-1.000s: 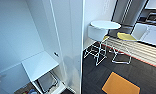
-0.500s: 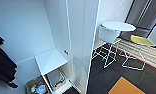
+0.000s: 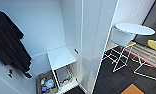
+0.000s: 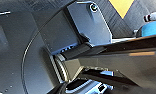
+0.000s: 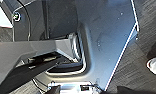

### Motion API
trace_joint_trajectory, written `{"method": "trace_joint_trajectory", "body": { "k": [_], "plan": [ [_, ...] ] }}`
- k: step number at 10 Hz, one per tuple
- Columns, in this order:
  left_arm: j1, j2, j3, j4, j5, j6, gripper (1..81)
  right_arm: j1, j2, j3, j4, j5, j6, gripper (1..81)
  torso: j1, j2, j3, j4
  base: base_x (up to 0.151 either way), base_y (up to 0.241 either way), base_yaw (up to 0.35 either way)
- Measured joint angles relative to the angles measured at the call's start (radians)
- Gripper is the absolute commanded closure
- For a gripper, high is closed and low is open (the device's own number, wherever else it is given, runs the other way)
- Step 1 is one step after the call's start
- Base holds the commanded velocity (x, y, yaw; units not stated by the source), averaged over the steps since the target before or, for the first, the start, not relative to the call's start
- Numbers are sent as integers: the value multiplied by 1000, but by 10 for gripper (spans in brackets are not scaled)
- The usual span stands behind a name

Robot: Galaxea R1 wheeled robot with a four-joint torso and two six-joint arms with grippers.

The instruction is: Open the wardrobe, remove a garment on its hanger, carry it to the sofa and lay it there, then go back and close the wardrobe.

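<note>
From the head camera I see a room with dark grey carpet (image 3: 114, 80) across the lower right of the frame, with an orange patch (image 3: 132, 89) at the bottom edge. A round white table (image 3: 135, 28) stands at the upper right, with a yellow stool (image 3: 155, 45) just beside it at the right edge. The wardrobe's white inside panels fill the upper left.

The wardrobe (image 3: 69, 27) takes up the left and middle of the frame, its long axis running upright from top to bottom. One door (image 3: 99, 42) stands open, swung toward me, its edge a tall pale strip right of centre. Inside, low in the frame, a white shelf (image 3: 61, 57) sits level, and to its left a basket (image 3: 45, 83) holds small colourful items that I cannot make out.

A dark shirt (image 3: 9, 42) hangs at the left edge, draped downward.

In both wrist views I see robot parts over carpet; I cannot tell whether either tool is open or closed. The left wrist view has a yellow patch (image 4: 121, 6) of floor at its top.
</note>
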Motion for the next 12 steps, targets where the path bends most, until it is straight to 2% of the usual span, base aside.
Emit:
{"method": "trace_joint_trajectory", "body": {
  "k": [12],
  "plan": [
    [1,0,0,0,1,1,10,-3,0,0,0,0,0,10,0,0,0,0,0,0,260]
  ]
}}
